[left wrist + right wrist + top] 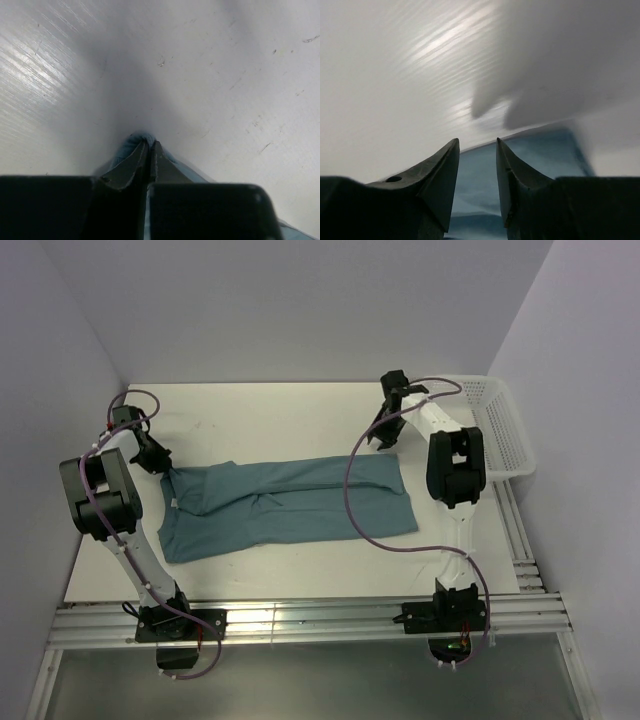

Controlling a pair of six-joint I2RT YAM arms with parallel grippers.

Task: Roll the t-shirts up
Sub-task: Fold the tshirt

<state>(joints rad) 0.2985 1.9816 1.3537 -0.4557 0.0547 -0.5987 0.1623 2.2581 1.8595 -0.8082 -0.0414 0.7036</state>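
The teal t-shirt [285,504] lies folded into a long band across the middle of the white table. My left gripper [166,469] is at its far-left corner, shut on a pinch of the cloth; in the left wrist view a bulge of teal cloth [133,141] shows just beyond the closed fingertips [148,145]. My right gripper [383,443] is open and empty, just above the shirt's far-right corner. In the right wrist view the teal cloth [477,180] fills the gap between the spread fingers [477,142].
A white mesh basket [500,430] stands at the table's right edge, beside the right arm. The aluminium rail [300,620] with both arm bases runs along the near edge. White walls close in the back and both sides.
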